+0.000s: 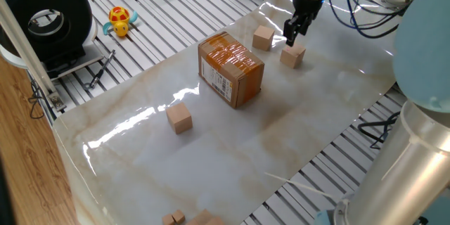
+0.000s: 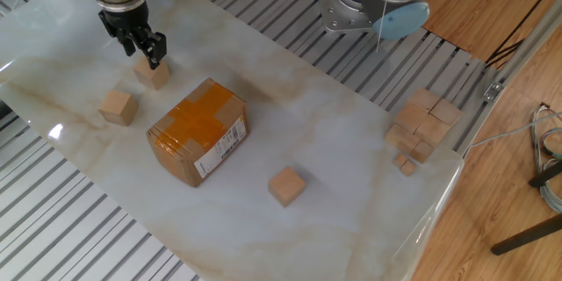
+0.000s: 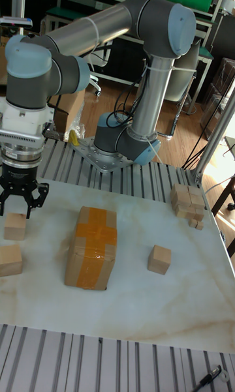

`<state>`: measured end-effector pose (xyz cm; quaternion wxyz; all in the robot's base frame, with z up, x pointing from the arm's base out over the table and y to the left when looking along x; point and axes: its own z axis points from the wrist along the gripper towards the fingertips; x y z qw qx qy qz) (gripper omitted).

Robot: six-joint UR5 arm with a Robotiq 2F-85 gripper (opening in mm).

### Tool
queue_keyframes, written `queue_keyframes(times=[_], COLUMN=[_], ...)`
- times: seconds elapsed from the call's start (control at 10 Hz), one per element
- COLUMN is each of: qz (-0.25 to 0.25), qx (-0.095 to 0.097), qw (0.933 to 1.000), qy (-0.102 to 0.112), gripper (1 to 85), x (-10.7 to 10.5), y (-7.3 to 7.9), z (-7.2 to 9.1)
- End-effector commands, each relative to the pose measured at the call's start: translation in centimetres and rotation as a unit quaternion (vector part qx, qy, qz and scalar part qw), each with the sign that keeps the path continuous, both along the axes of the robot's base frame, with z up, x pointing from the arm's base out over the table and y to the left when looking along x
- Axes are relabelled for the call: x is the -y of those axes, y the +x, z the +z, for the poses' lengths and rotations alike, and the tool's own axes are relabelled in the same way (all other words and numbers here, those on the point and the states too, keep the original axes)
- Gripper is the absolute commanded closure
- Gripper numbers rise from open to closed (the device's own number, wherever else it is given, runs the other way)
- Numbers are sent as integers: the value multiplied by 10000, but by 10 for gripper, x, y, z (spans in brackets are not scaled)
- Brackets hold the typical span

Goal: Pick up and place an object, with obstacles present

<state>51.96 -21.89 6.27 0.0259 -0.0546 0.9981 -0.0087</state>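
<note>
My gripper (image 1: 291,35) (image 2: 143,48) (image 3: 22,204) is open, its fingers spread just above a small light-tan wooden cube (image 1: 292,56) (image 2: 152,72) (image 3: 14,226) at the far end of the marble sheet. Nothing is held between the fingers. A second cube (image 1: 263,37) (image 2: 117,105) (image 3: 9,259) lies close beside the first. The brown cardboard box (image 1: 230,68) (image 2: 198,132) (image 3: 91,246) with orange tape stands mid-table, a short way from both cubes. A third cube (image 1: 179,118) (image 2: 286,185) (image 3: 159,259) rests on the box's other side.
A pile of several wooden cubes (image 2: 420,127) (image 3: 188,205) sits at the sheet's corner near the robot base (image 2: 373,0). A yellow toy (image 1: 120,21) and a black reel (image 1: 48,21) lie off the sheet on the slatted table.
</note>
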Motion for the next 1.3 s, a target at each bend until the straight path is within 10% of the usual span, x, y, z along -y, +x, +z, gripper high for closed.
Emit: queue_keyframes(times=[0.0, 1.2], qz=[53, 301], qx=[44, 231], qw=[9999, 9993], qy=[89, 38], gripper=[283, 273], x=[-7, 6], y=[1, 0], z=[-4, -34])
